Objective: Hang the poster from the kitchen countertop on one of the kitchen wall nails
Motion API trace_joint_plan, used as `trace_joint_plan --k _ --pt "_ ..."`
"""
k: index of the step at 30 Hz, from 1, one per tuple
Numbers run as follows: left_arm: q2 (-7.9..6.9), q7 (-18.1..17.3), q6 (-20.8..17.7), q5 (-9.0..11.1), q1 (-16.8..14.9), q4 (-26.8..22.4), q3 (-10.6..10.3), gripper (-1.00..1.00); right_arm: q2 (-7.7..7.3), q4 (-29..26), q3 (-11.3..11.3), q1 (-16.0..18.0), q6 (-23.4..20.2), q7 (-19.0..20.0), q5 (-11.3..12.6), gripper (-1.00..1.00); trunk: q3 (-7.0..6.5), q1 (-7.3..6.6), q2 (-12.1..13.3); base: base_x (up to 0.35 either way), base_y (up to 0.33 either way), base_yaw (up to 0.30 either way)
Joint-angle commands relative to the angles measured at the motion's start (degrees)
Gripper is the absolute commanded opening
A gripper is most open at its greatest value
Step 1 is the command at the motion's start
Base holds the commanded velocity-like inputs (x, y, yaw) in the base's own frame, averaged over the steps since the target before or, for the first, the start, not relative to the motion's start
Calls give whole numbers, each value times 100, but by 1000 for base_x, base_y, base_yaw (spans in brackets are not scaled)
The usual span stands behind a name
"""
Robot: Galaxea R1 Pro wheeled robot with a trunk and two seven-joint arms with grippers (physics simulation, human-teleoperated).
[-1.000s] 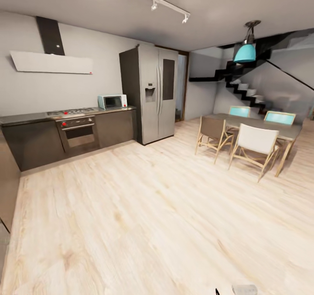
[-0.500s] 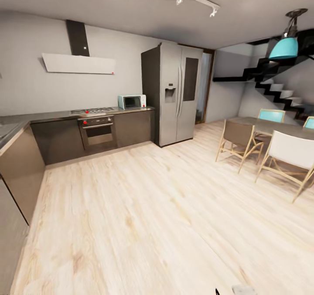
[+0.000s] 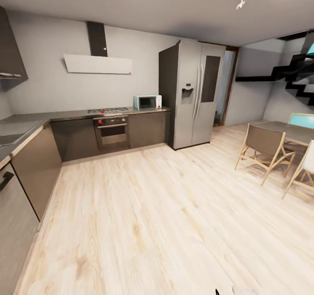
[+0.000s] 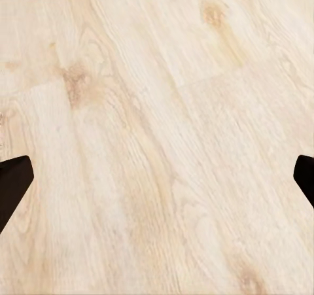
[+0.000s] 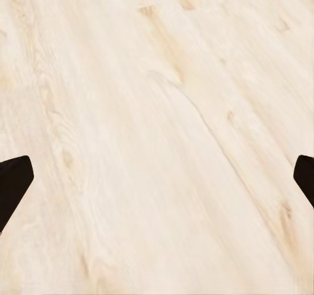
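Note:
The poster is out of view. The kitchen countertop (image 3: 69, 113) is a grey L-shaped surface along the back wall and down the left side, over dark cabinet fronts. In the left wrist view, my left gripper (image 4: 157, 180) is open above bare wooden floor, with its dark fingertips (image 4: 13, 184) at the picture's two edges and nothing between them. My right gripper (image 5: 157, 180) is open in the same way over the floor, its fingertips (image 5: 13, 182) far apart.
On the back counter sit a hob (image 3: 107, 110) and a white microwave (image 3: 147, 102), with an oven (image 3: 112, 131) below and a hood (image 3: 98, 63) above. A tall steel fridge (image 3: 196, 94) stands to the right. A dining table (image 3: 292, 131) with chairs (image 3: 264, 147) is at far right. Wide wooden floor lies ahead.
The camera has turned left, so the whole kitchen has slid right in the picture. The counter's left leg and an upper cabinet have come in, and the turquoise lamp has partly left.

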State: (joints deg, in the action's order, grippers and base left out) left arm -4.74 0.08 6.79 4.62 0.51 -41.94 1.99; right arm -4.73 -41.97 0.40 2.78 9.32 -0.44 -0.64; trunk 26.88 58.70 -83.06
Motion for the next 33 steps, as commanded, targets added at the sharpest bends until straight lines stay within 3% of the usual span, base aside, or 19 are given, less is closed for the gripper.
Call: trace_joint_plan --k 1,18,33 --pt "-1 1 3 48 2 -7 -5 100 -1 4 4 3 17 -4 -7 100 5 3 -2 261 -215 267" --pt "1 1 -2 50 2 -7 -6 100 -5 95 5 3 15 -2 -6 100 10 3 -2 255 -222 67" --pt "3 1 -2 50 2 -7 -6 100 -1 94 4 3 17 -8 -7 100 10 3 -2 250 -227 265"
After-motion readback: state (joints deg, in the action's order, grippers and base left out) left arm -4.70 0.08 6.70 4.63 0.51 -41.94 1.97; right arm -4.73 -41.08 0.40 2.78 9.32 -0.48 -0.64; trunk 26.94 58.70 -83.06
